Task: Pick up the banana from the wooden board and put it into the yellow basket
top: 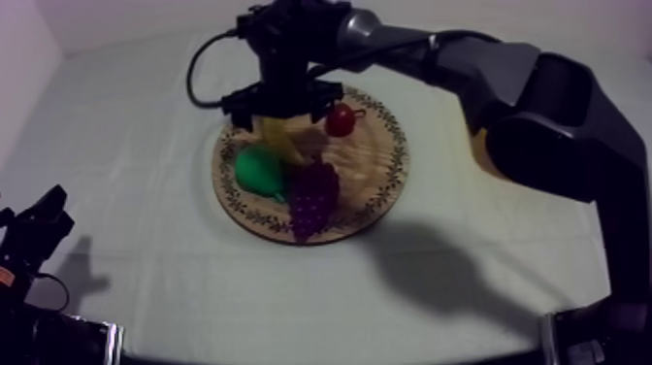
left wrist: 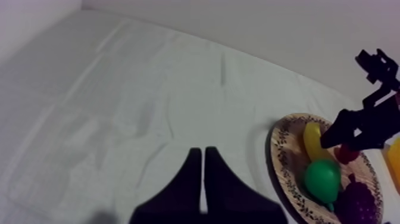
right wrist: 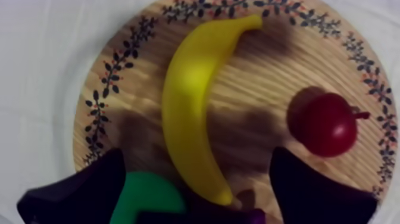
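Observation:
The yellow banana (top: 280,137) (right wrist: 190,101) lies on the round wooden board (top: 374,170) (right wrist: 250,77), beside a green pear (top: 259,170), purple grapes (top: 312,194) and a small red fruit (top: 340,119) (right wrist: 327,125). My right gripper (top: 281,109) (right wrist: 196,196) hangs open just over the banana, one black finger on each side of it, not touching it. My left gripper (top: 39,228) (left wrist: 204,179) rests low at the table's left, its fingers lying together as a narrow wedge. From the left wrist I see the board (left wrist: 284,156), the banana (left wrist: 312,140) and the right gripper (left wrist: 357,128) above them.
A sliver of the yellow basket (top: 481,150) (left wrist: 393,162) shows to the right of the board, mostly hidden behind my right arm. Bare cloth (top: 146,146) spreads to the left of and in front of the board.

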